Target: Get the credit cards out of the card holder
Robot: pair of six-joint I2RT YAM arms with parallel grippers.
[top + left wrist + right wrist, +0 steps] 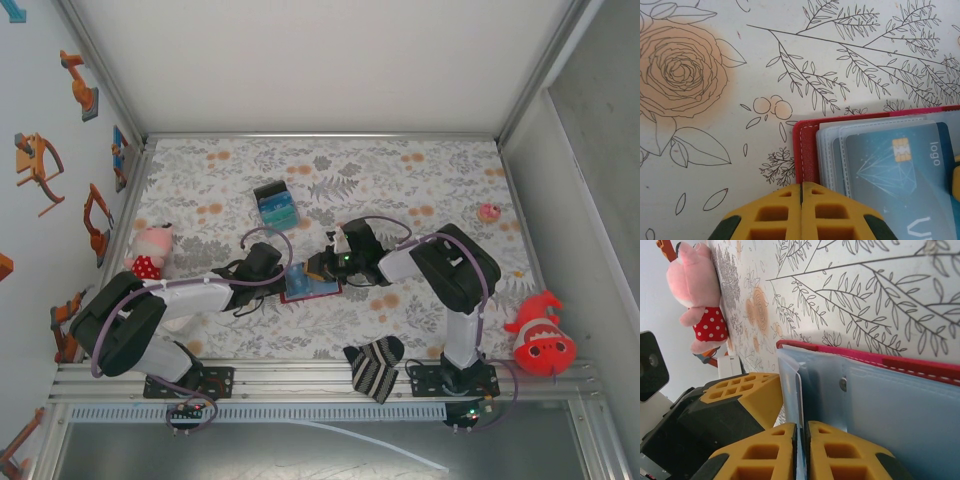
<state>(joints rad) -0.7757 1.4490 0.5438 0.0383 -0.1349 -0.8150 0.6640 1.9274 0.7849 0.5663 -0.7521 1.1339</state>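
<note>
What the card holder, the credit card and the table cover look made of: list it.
Card holder: probably faux leather, matte red, white stitching along its edge; frosted plastic sleeves inside.
Credit card: smooth plastic, printed teal, with a metallic chip.
Table cover: matte floral print, cloth or paper; cannot tell.

The top camera is looking down on the card holder (310, 286) from high above; both wrist cameras are peering close at it, sharing its red edge.

Bright, even light throughout; shadows faint and soft; close surfaces sharp.
</note>
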